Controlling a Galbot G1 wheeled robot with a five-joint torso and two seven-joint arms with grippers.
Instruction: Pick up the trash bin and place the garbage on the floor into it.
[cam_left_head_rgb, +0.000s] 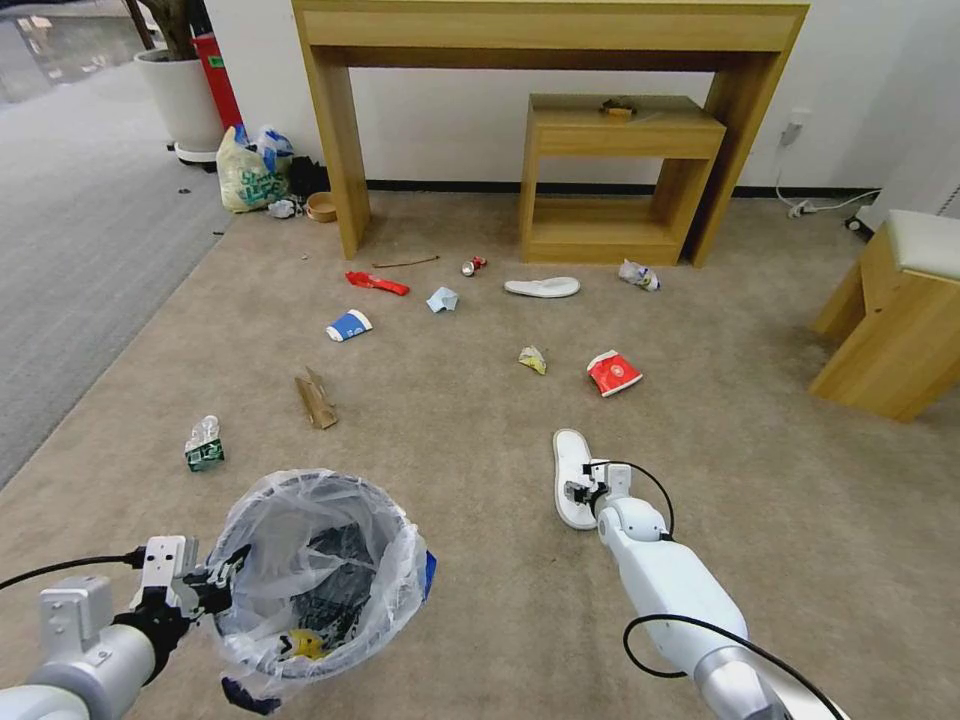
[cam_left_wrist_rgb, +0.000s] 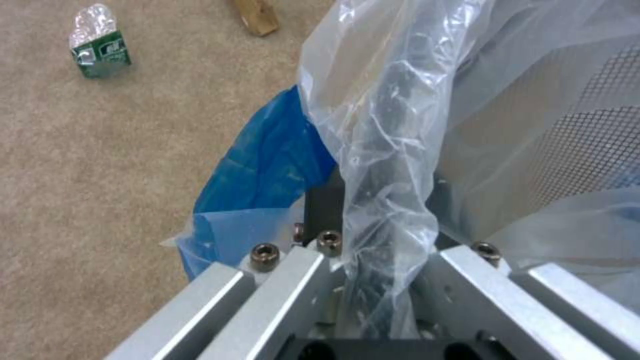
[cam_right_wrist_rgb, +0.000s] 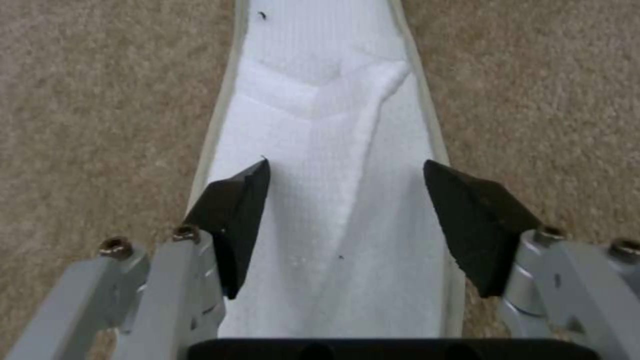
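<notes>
- The floor (cam_left_head_rgb: 480, 450) is tan carpet with the garbage scattered all over it, which is presumably why the bin is carried along rather than parked: the litter sits well apart, from the desk legs down to the robot.
- The trash bin (cam_left_head_rgb: 315, 585) is low on the robot's left, mouth up and tipped a little, clear liner puffed over the rim. It already has some dark stuff and a yellow scrap at the bottom, so I'd say the job is partly underway.
- The left gripper (cam_left_head_rgb: 205, 585) is clamped on the bin's rim, liner bunched between its fingers, with a blue plastic flap just beside them. Left arm is tucked low, reaching sideways to the rim, so the bin hangs next to the robot like a bucket.
- The nearest slipper (cam_left_head_rgb: 570, 470) lies flat on the carpet, sole down, right of the bin.
- The right gripper (cam_right_wrist_rgb: 347, 210) has its jaws apart, within the slipper's width over the terry footbed. Can't tell if the pads touch it yet. Right arm is stretched forward and down.
- Smaller bits farther off: red cup (cam_left_head_rgb: 613, 373), blue-white cup (cam_left_head_rgb: 348, 325), brown cardboard (cam_left_head_rgb: 316, 400).
</notes>
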